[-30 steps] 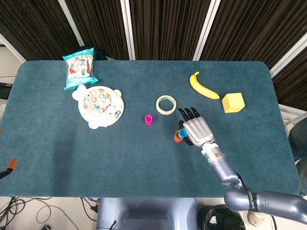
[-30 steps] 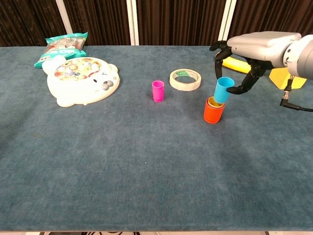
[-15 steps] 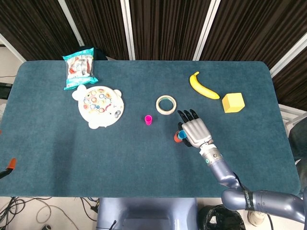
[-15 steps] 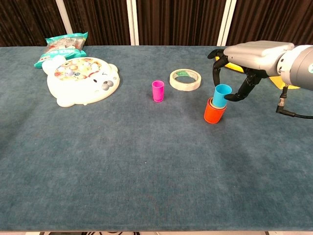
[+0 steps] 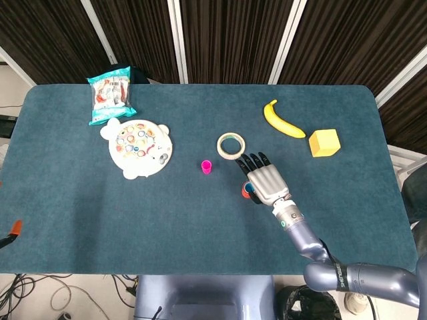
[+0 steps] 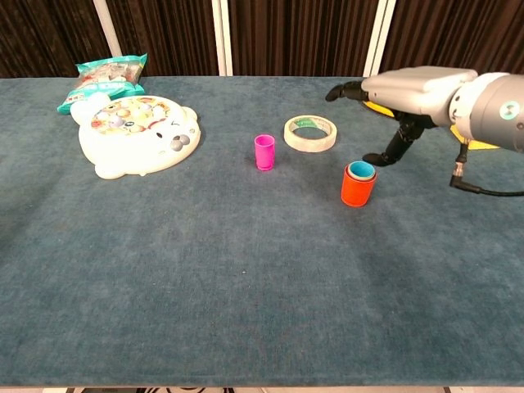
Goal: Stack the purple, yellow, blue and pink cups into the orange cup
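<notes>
The orange cup stands upright right of the table's middle, with the blue cup nested down inside it over other cups whose rims barely show. In the head view only an orange sliver of that cup peeks out beside my right hand. My right hand hovers just above and behind the stack, fingers spread, holding nothing; its back covers the stack from above. The pink cup stands alone, upright, to the left. My left hand just shows at the left edge of the head view.
A roll of tape lies just behind the stack. A banana and a yellow block sit at the far right. A white bear-shaped toy tray and a snack bag are at the far left.
The blue cup, held tilted above the orange cup a second ago, has dropped into the stack. My right hand let go, spread its fingers and shifted slightly left.
</notes>
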Robot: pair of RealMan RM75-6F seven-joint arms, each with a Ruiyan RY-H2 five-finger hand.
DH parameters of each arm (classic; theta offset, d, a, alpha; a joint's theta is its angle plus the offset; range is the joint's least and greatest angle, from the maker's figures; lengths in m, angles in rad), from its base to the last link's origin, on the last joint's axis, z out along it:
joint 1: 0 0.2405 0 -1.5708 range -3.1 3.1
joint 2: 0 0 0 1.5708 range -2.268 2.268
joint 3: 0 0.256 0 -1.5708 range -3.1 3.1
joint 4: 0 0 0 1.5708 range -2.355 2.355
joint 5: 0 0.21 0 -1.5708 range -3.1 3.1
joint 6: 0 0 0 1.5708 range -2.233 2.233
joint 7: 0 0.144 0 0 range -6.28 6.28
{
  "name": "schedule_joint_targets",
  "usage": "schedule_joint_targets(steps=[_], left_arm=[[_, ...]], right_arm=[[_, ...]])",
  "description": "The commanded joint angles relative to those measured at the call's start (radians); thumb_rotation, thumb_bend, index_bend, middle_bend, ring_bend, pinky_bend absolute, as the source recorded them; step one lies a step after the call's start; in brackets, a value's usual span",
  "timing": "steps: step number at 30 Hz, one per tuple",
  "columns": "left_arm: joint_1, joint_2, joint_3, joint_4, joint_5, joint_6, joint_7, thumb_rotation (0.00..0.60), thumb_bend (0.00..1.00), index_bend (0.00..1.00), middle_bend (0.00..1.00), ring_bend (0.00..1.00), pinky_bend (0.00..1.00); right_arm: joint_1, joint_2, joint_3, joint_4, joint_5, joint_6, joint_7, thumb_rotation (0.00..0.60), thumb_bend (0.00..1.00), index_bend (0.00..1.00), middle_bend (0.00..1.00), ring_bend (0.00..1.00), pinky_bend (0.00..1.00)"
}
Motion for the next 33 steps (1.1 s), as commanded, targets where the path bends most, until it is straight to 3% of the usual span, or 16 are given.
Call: schedule_joint_targets(steps=[1, 13, 33], left_arm=[[0.0, 0.0, 0.0, 0.0, -0.002, -0.001, -0.001, 0.6, 0.31, 0.05, 0.05, 0.0, 0.0], [0.0, -0.002, -0.001, -0.001, -0.008, -0.006, 0.0, 0.6, 0.31, 0.05, 0.05, 0.0, 0.0], [-0.004, -0.003, 0.0, 0.001, -0.012, -0.017, -0.015, 0.6, 0.31, 0.05, 0.05, 0.0, 0.0]], right_arm=[[0.015, -0.001, 0.027, -0.005, 0.015, 0.003, 0.01, 0.6, 0.44, 0.04, 0.0, 0.02, 0.06], [0.158, -0.085, 0.105, 0.07, 0.173, -0.079, -0.048, 0.6, 0.44, 0.18, 0.0, 0.02, 0.06], [0.312, -0.266, 0.125, 0.348, 0.343, -0.136, -0.079, 0.6, 0.44, 0.22, 0.0, 0.02, 0.06]])
